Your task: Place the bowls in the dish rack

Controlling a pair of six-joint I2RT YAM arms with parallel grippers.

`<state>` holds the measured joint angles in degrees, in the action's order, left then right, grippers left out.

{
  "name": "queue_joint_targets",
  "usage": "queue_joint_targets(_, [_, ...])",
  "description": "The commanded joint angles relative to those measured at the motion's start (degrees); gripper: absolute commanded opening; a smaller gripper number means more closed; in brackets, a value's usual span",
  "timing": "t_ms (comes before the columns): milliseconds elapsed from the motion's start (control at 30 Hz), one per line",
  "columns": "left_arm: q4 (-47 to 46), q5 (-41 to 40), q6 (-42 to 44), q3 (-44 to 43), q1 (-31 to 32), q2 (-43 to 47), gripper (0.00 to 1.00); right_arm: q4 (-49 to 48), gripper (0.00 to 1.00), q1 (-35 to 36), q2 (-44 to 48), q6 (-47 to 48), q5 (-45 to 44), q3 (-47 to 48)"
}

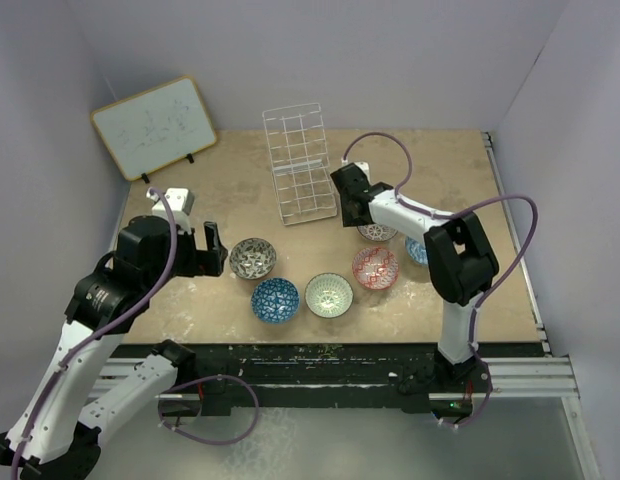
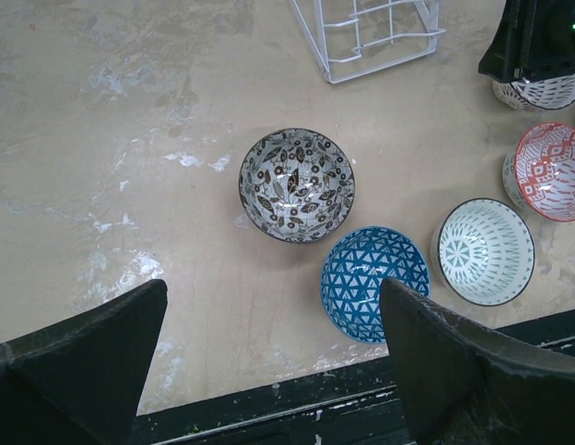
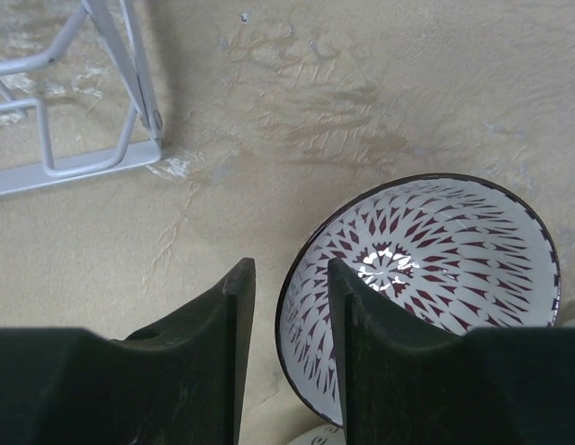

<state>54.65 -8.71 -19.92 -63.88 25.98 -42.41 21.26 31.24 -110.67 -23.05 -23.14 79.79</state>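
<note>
Now right hand (image 3: 289, 271) bends low, fingers (image 3: 195, 343) straddling maroon-patterned bowl (image 3: 436, 250) rim.

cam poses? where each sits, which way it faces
Top external: above and behind the left arm and right arm, looking down at the table; both show.
Left wrist: high over the grey-silver bowl, looking down; its spread fingers frame the bottom.
Right wrist: low over the dark-red patterned bowl; its fingers straddle the rim.
Shared: both wrist views catch the dish rack's corner.

Bowls (image 2: 297, 185) look glossy glazed, table (image 2: 102, 139) matt and scuffed, dish rack (image 1: 299, 163) smooth wire.
</note>
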Motion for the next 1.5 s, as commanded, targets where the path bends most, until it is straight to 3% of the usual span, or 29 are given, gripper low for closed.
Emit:
queue_joint_targets(0, [-0.59,-0.43,0.67,-2.31,-0.31,1.23,0.99,1.11,0.37,0.48,-0.25,-1.23,-2.69,1.44])
queue_joint_targets(200, [-0.6,-0.35,0.55,-2.33,-0.27,1.07,0.99,1.56,0.27,1.0,-0.81,-1.63,-4.57,1.29])
queue_joint_targets(467, [-0.52,-0.28,0.58,-2.31,-0.31,1.63,0.99,3.35,0.25,1.4,-2.67,-1.98,-7.37,1.96])
queue_joint_targets(700, [-0.38,-0.45,0.71,-2.41,-0.27,1.7,0.99,3.8,0.01,1.45,-2.71,-1.65,-7.3,3.09])
queue_joint_targets(867, [-0.34,-0.44,0.77,-2.5,-0.29,1.73,0.99,2.77,0.0,1.45,-0.37,0.19,-6.49,5.75])
queue_joint_targets(1067, [0.25,-0.95,0.95,-3.2,-0.3,1.68,0.99,-0.73,0.0,1.45,6.38,-1.44,3.04,8.43])
queue_joint_targets(1200, [0.45,-0.89,1.18,-3.88,-0.3,1.59,0.99,-9.16,0.0,1.45,13.88,-5.37,12.4,4.69])
queue_joint_targets(1333, [0.4,-0.57,1.51,-4.15,-0.31,1.0,0.99,-28.2,0.0,1.45,23.21,-13.34,20.12,-6.5])
queue_joint_targets(1467, [0.37,-0.16,1.73,-4.77,-0.31,0.47,0.99,-49.6,0.0,1.54,30.14,-23.85,21.42,-17.39])
